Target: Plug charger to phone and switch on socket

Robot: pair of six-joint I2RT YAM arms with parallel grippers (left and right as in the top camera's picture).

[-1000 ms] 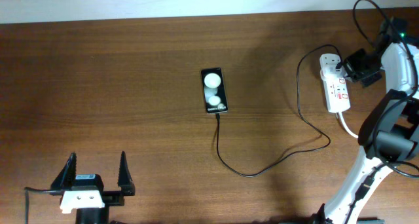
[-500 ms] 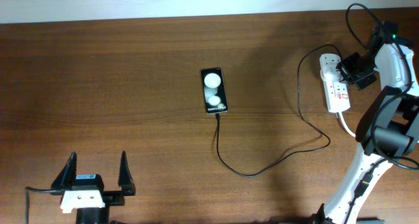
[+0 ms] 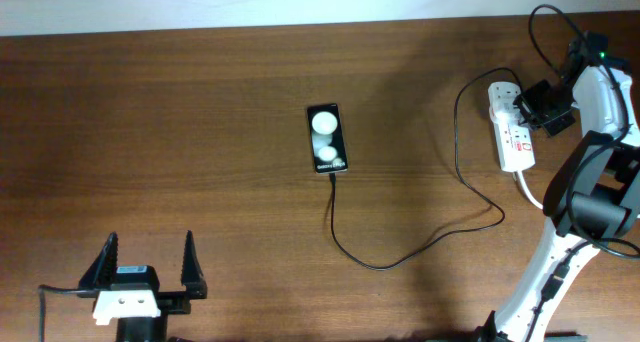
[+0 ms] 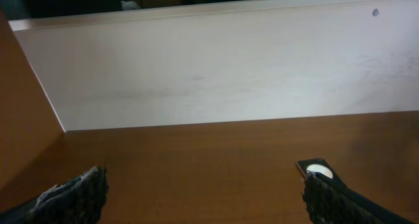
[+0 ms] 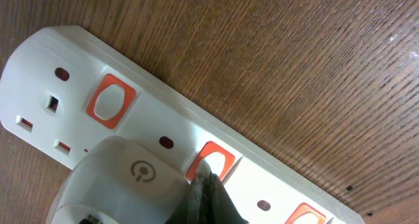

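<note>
**Overhead view: charger in, switch pending**

I judge the thin black charger cable (image 3: 385, 267) seated in the glossy black phone (image 3: 327, 138), at the middle of the worktop (image 3: 200, 132). Right claw (image 5: 208, 186), pinched narrow, touches a red switch (image 5: 213, 160) on the white power strip (image 3: 512, 132); left claw (image 3: 146, 265) gapes wide, idle.

In the right wrist view the socket (image 5: 157, 116) runs out of the bottom edge, and the right gripper (image 5: 208, 188) covers part of one red switch (image 5: 222, 157). In the left wrist view a finger (image 4: 334, 198) of the left gripper (image 4: 204, 185) hides most of the phone (image 4: 314, 165). From overhead, the connector tip (image 3: 332, 176) is too small to judge.
</note>
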